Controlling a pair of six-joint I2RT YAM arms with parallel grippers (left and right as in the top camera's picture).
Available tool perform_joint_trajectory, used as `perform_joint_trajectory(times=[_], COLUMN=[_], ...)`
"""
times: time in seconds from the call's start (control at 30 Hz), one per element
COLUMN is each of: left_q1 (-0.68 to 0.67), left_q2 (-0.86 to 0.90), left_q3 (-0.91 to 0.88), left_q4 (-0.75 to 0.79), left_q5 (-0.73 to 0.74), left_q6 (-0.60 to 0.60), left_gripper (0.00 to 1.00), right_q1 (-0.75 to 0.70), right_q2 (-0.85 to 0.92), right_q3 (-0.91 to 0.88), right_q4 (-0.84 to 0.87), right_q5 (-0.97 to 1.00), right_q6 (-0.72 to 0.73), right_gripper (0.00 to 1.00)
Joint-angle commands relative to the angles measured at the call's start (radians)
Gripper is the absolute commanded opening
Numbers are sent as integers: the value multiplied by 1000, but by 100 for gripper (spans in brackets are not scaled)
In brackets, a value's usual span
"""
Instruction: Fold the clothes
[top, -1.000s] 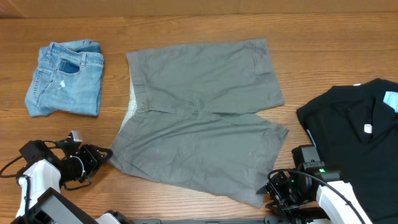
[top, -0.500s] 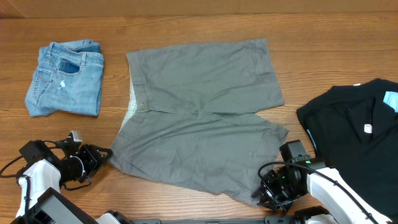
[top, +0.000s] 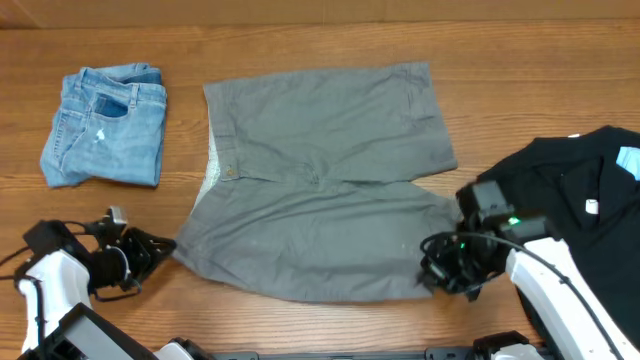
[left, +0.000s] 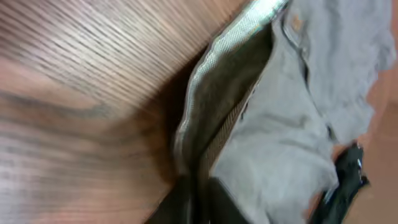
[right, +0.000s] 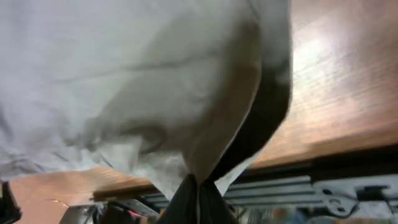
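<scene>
Clamped shut on cloth, the right end effector (top: 432, 280) pinches the near corner of the leg hem (top: 440, 215) of the grey-khaki shorts (top: 320, 180); its wrist view shows the fabric gathered to a point between the fingertips (right: 193, 190) and hanging clear of the worktop (top: 330, 40). At the other end of the garment, the left end effector (top: 160, 248) grips the near corner of the waistband (left: 211, 81), its fingers (left: 186, 202) closed on the woven edge.

The shorts lie flat between the two arms, front up, button (left: 296, 23) visible at the waist.

The step in hand appears to be the first fold, bringing the near leg over the far one. It would go best with both corners raised level and carried together at one pace. That keeps the near edge taut until it lands square on the far edge. A slack or uneven carry risks a sag in the middle, and a thin pinch on the hem could slip.

There are three garments in all:
- one pair of grey-khaki shorts;
- one pair of denim shorts (top: 105, 125), already folded, well beyond the waistband end;
- one black top (top: 570, 200), near the leg-hem end.

Two end effectors are in view, both on the grey-khaki shorts.
</scene>
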Motion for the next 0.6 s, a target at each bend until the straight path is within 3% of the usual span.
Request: perform_joint_trajectory(times=[0.0,0.2,0.57], left_q1=[-3,-3,-3], left_q2=[-34,-182,-454], left_q3=[134,229,288], left_q4=[-115,-214,-301], left_q5=[19,16,-11], left_q6=[61,62,45], left_gripper=[4,4,4], right_q1=[3,3,3], right_q2=[-14,-34,-34], right_q3=[154,399,600], right_q4=[-58,-148,-185], right_q5=[122,260,339], right_q6=[-41,-55,-58], right_gripper=[4,4,4])
